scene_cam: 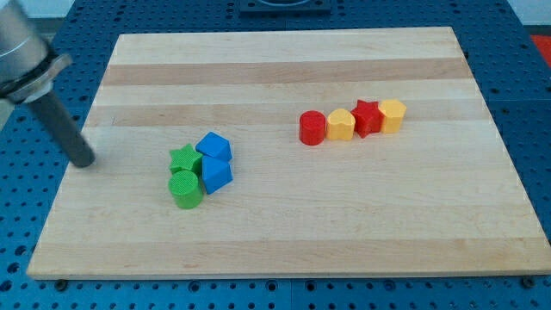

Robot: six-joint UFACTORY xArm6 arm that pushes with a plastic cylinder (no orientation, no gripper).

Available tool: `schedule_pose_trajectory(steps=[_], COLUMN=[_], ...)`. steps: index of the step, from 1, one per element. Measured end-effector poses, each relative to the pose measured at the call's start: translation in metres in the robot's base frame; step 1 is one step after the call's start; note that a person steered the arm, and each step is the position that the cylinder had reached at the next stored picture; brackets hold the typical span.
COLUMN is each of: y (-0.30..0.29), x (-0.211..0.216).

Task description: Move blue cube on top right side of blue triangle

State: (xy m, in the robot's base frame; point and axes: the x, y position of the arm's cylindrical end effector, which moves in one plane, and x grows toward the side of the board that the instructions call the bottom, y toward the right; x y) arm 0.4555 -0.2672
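The blue cube sits left of the board's middle, touching the blue triangle just below it. A green star and a green cylinder press against their left sides, so the four form one tight cluster. My tip rests on the board near its left edge, well to the left of the cluster, touching no block. The dark rod slants up to the view's top left.
A row of four touching blocks lies right of the middle: a red cylinder, a yellow block, a red star and a yellow hexagon. The wooden board lies on a blue perforated table.
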Motion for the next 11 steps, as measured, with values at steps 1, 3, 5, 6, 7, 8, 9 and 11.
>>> schedule_pose_trajectory(steps=[1,3,5,6,7,8,9,11], y=[0.047,0.146,0.197,0.205,0.208,0.208,0.208,0.170], x=[-0.033,-0.025,-0.002,0.000,0.003,0.009,0.011,-0.017])
